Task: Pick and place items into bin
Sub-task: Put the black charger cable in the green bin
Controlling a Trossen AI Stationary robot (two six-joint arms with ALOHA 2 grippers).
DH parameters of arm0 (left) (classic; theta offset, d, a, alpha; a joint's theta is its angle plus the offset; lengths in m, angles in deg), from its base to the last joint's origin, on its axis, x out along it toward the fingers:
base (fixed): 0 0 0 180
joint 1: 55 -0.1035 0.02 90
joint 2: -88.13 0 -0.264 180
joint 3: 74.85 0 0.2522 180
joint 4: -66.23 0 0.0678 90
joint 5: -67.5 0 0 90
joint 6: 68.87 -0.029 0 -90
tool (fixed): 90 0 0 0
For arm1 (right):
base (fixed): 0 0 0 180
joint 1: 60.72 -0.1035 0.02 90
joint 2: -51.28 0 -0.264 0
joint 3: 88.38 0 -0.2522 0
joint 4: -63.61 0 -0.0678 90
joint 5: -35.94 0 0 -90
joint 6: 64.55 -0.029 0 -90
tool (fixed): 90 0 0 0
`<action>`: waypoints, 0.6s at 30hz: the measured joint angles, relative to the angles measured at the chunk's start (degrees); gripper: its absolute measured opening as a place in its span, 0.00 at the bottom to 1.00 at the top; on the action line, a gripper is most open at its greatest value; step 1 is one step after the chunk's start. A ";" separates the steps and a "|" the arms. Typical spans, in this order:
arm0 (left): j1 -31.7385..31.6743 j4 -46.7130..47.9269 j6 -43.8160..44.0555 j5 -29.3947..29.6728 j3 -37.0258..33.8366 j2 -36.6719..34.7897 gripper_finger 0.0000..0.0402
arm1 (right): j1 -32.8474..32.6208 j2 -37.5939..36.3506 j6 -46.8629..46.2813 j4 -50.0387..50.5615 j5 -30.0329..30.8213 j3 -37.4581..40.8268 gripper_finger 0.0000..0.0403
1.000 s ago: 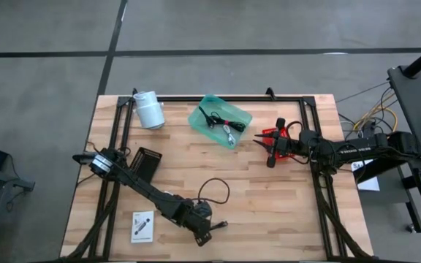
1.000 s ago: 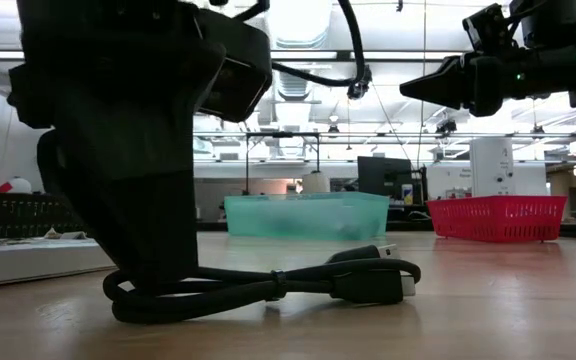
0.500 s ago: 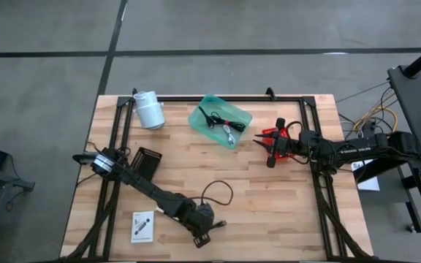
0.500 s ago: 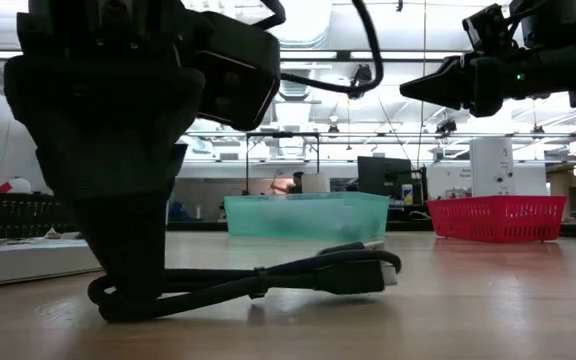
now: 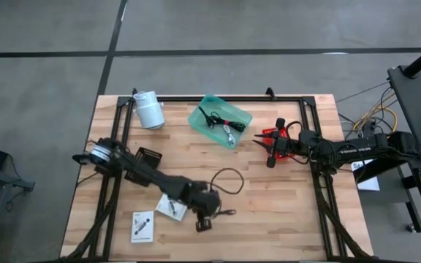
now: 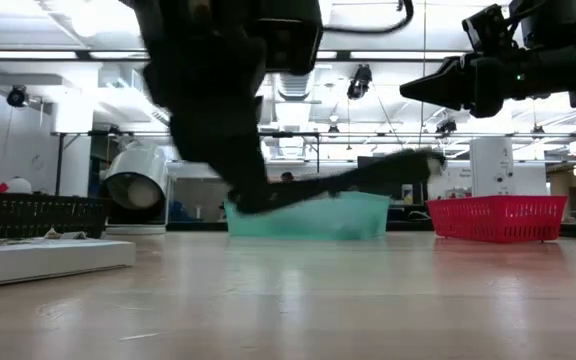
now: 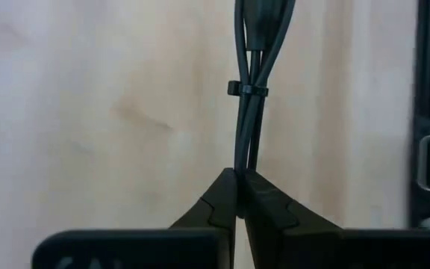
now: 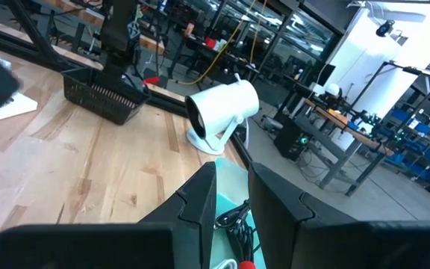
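1. One black cable (image 5: 229,183) is in hand now: we see it off the wood at lower centre of the high view, pinched by the left gripper (image 7: 240,196), whose fingers are closed tight on the looped cord.
2. Some of the job looks done: the teal bin (image 5: 241,117) at upper centre already holds dark cables.
3. Two white packets (image 5: 143,226) wait at lower left.
4. Over the red basket (image 5: 270,135), the right gripper (image 8: 232,196) hovers slightly parted, holding nothing.
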 joint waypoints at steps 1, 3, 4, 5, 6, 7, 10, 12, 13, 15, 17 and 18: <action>-0.98 0.37 -2.65 1.26 0.08 -0.56 0.00 | 0.02 0.00 0.00 0.01 0.02 0.00 0.17; -3.22 1.10 -8.92 4.52 0.00 -2.47 0.00 | 0.01 0.02 0.00 0.13 -0.01 0.00 0.17; -4.41 1.56 -12.15 6.19 -0.07 -3.07 0.00 | 0.01 0.02 -0.01 0.11 0.00 0.00 0.17; -5.63 1.81 -15.58 7.72 -0.07 -3.75 0.00 | 0.02 0.02 -0.10 0.15 0.00 0.00 0.17; -6.77 2.40 -18.76 9.22 -0.13 -4.53 0.00 | -0.01 0.02 -0.10 0.20 -0.01 0.00 0.17; -7.99 3.32 -21.76 10.75 -0.27 -5.21 0.00 | -0.02 0.02 -0.06 0.14 -0.02 0.00 0.17; -12.15 3.03 -30.16 13.85 -0.33 -7.80 0.00 | -0.02 -0.04 0.76 0.31 0.00 -0.02 0.17; -15.41 3.38 -34.97 15.60 -0.33 -9.63 0.00 | 0.02 -0.07 1.32 0.09 0.02 -0.02 0.17; -17.24 3.19 -36.90 16.62 -0.33 -10.43 0.00 | 0.02 -0.13 1.58 0.21 0.02 -0.02 0.17; -21.12 3.13 -40.15 18.52 -0.37 -11.71 0.00 | 0.02 -0.14 2.41 0.08 0.04 -0.02 0.17; -25.26 2.96 -42.80 18.66 -0.35 -12.77 0.00 | 0.02 -0.15 2.80 0.02 0.02 -0.02 0.17; -27.36 2.98 -43.43 18.21 -0.37 -13.15 0.00 | 0.02 -0.16 2.84 -0.05 0.02 -0.02 0.17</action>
